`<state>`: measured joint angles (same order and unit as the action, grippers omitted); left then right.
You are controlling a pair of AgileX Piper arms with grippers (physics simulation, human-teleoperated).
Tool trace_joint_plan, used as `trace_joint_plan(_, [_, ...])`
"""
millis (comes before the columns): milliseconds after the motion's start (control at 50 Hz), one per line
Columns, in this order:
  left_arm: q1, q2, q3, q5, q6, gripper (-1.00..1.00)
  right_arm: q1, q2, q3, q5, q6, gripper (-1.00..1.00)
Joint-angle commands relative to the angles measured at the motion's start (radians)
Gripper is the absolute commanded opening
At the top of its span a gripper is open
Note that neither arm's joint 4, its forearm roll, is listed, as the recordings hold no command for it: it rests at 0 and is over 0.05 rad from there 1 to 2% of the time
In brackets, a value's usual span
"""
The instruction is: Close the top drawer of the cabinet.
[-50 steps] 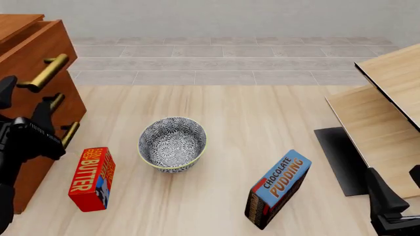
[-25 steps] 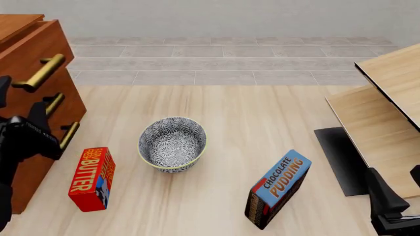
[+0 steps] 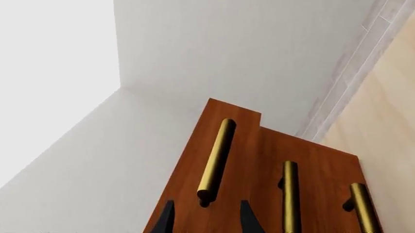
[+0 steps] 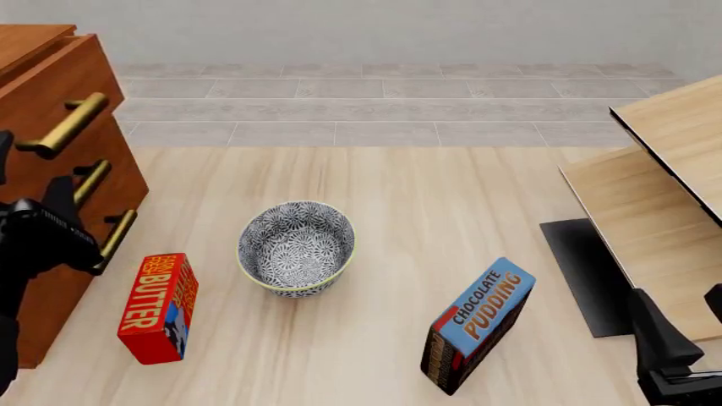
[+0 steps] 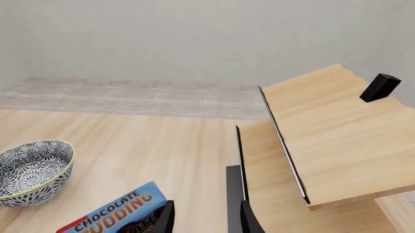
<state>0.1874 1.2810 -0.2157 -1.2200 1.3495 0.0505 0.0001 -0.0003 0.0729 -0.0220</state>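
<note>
The reddish-brown cabinet (image 4: 46,279) stands at the table's left edge. Its top drawer (image 4: 51,80) sticks out a little past the two lower ones. In the left wrist view the top drawer (image 3: 243,155) shows a small step against the cabinet (image 3: 318,170). My left gripper (image 4: 29,173) is open at the drawer front. Its fingers (image 3: 166,218) straddle the near end of the top brass handle (image 3: 217,155); I cannot tell if they touch it. My right gripper (image 5: 206,221) is open and empty, low at the front right (image 4: 665,355).
A patterned bowl (image 4: 296,247) sits mid-table. A red butter box (image 4: 158,307) stands near the cabinet. A blue chocolate pudding box (image 4: 478,324) stands front right. Pale wood panels (image 4: 665,194) and a black mat (image 4: 581,275) are at the right.
The top drawer and its handle have slid leftward into the cabinet. My left gripper has moved left with it. The right arm has not moved.
</note>
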Motion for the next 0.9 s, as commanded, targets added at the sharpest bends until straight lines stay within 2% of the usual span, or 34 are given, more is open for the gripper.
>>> trace_joint_plan(20, [0.041, 0.006, 0.006, 0.0, -0.002, 1.0, 0.001, 0.0, 0.0, -0.001, 0.0, 1.0])
trace_joint_plan(900, [0.095, -0.001, 0.021, 0.0, 0.007, 1.0, 0.014, 0.0, -0.001, 0.012, -0.01, 1.0])
